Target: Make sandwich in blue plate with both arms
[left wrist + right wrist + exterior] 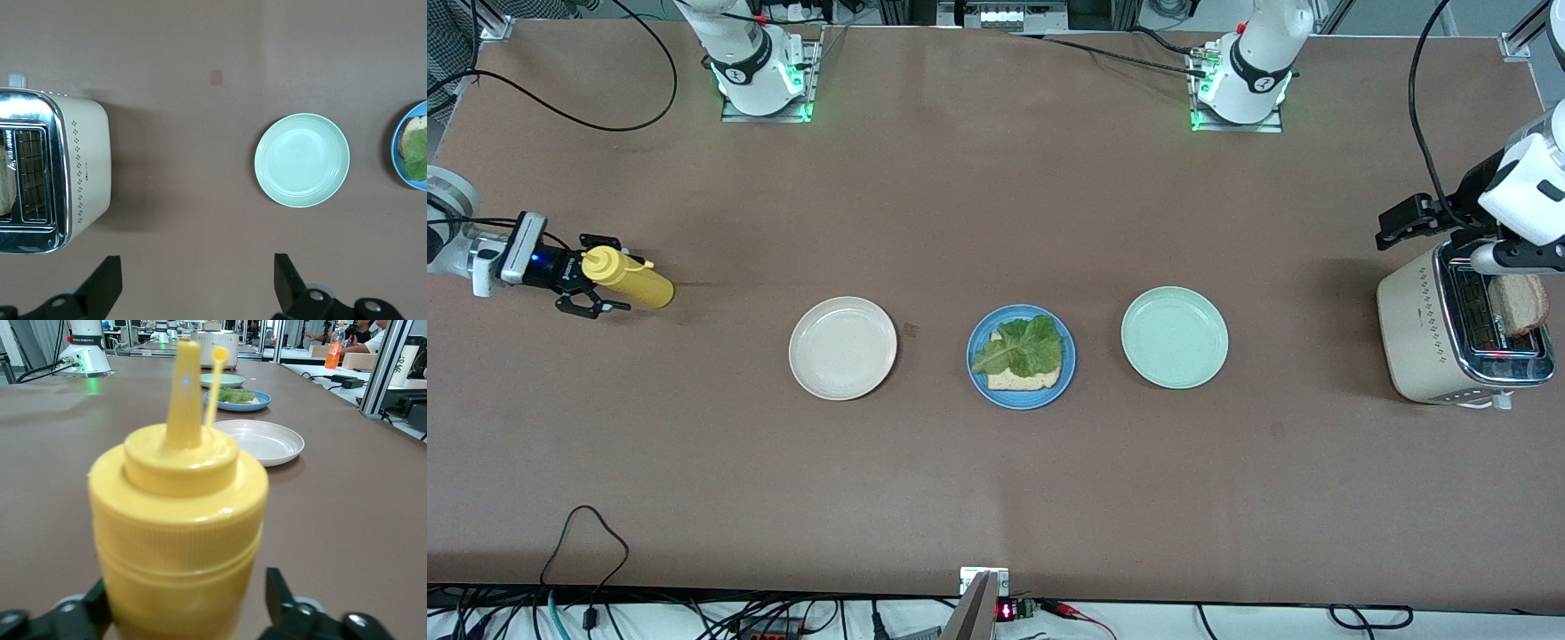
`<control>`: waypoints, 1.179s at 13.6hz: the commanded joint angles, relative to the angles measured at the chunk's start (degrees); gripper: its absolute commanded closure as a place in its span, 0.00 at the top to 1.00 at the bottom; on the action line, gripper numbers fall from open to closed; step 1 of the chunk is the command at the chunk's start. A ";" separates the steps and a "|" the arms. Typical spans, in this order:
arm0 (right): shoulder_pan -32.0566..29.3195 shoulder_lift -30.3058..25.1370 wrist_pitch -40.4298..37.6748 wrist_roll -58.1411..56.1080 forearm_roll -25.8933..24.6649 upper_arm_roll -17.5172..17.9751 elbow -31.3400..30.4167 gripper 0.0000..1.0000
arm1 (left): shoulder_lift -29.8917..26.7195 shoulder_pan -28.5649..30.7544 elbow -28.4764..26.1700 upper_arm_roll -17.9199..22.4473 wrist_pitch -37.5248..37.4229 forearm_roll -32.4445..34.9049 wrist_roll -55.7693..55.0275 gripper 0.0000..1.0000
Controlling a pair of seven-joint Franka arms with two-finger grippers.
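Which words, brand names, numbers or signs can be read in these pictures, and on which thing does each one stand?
Nothing can be read with certainty.
Arm base: a dark line of print in the right wrist view, too blurred to quote.
Toaster: a small printed mark on its top, too small to read.
Red display at the table edge: glowing figures, too small to read.
Mustard bottle, plates: no text.

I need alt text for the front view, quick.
Blue plate mid-table holds one bread slice topped with lettuce, between cream and mint plates. Right gripper straddles a yellow bottle; left gripper hovers over the toaster.
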 commanded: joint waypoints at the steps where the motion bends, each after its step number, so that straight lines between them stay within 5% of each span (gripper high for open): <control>1: 1.39 0.35 1.75 -0.79 1.03 0.28 0.18 0.11 | -0.48 0.32 0.56 -0.21 -0.70 -0.48 -0.07 1.00; 3: 2.45 0.08 2.80 -0.08 0.85 0.28 0.18 0.00 | -0.48 0.32 0.56 -0.21 -0.70 -0.48 -0.07 1.00; 10: 14.74 -12.03 9.66 9.92 -0.63 0.37 0.36 0.00 | -0.39 0.32 0.56 -0.03 -0.70 -0.48 -0.07 1.00; 16: 27.39 -23.10 14.93 32.04 -8.89 0.37 -0.08 0.00 | -0.39 0.32 0.56 0.06 -0.52 -0.48 -0.07 1.00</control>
